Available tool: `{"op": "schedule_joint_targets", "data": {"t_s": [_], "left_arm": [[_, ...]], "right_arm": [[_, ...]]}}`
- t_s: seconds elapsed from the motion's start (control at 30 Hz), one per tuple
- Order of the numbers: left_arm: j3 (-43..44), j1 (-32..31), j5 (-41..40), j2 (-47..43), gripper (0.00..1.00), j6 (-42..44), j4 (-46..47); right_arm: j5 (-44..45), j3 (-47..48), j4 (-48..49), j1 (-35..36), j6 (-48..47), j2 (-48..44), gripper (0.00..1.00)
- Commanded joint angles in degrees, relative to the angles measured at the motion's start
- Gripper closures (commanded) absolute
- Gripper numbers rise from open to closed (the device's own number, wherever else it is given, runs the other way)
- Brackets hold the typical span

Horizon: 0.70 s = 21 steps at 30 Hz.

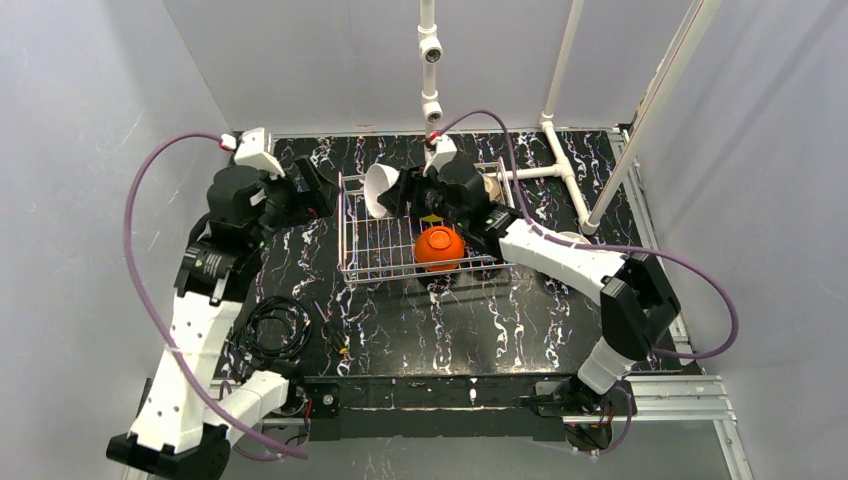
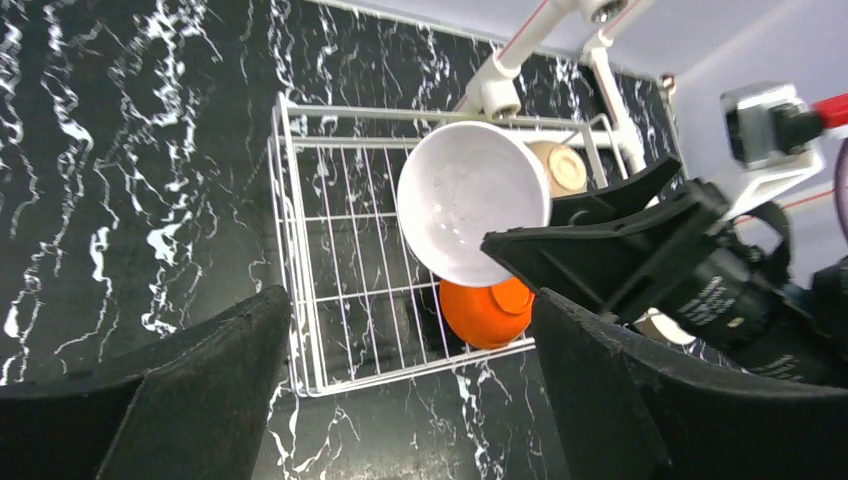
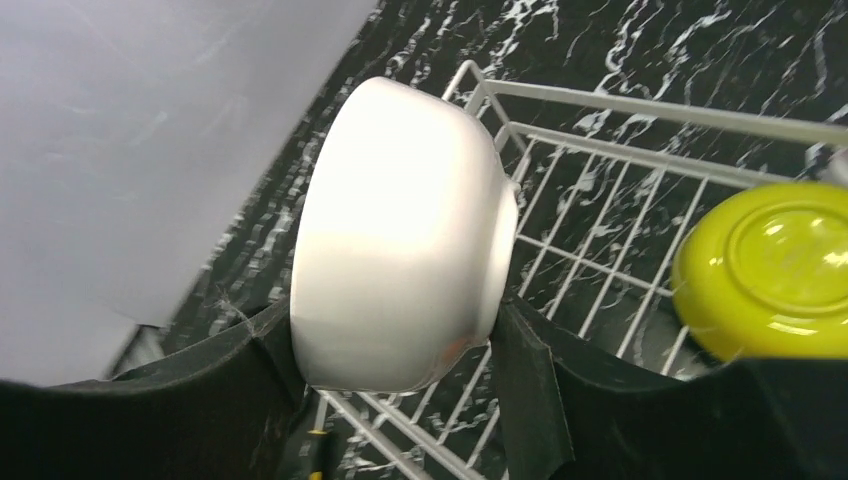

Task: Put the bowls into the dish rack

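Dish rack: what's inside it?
An upside-down orange bowl and a yellow-green bowl, foot ring up, sit in the dish rack. The right gripper holds a white bowl over it. That arm covers the rest.

Table (image 1: 430, 330) — black marble, white veins, rack (image 2: 288, 250) white wire, white bowl (image 2: 470, 200), orange bowl (image 1: 439, 247), yellow-green bowl (image 3: 770, 270), tan bowl (image 2: 560, 167).

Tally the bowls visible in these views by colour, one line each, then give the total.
white round bowl: 1
orange round bowl: 1
yellow-green round bowl: 1
beige round bowl: 1
Total: 4 clearly visible; any other bowls are hidden.
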Motion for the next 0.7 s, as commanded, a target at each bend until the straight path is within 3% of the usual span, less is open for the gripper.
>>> {"op": "schedule_joint_targets", "data": {"t_s": [0.0,0.17,0.5,0.67], "left_arm": [[-0.53,0.19,-5.17,-1.44,0.11,1.57,-0.74],[2.58,0.21,-5.71,-1.06,0.10,3.13,-3.55],[0.97,0.19,-1.79,-2.66,0.07,0.85,-0.18],[1.18,0.20,-2.37,-3.01,0.07,1.28,-2.01]], "right_arm": [[5.36,5.08,-0.92,1.85,-16.44,3.08,0.76],[12.26,7.64,-0.38,4.07,-26.76,6.94,0.76],[22.59,17.31,-0.62,4.79,-44.82,19.83,0.77],[23.37,17.41,-0.09,7.89,-55.57,21.40,0.76]]}}
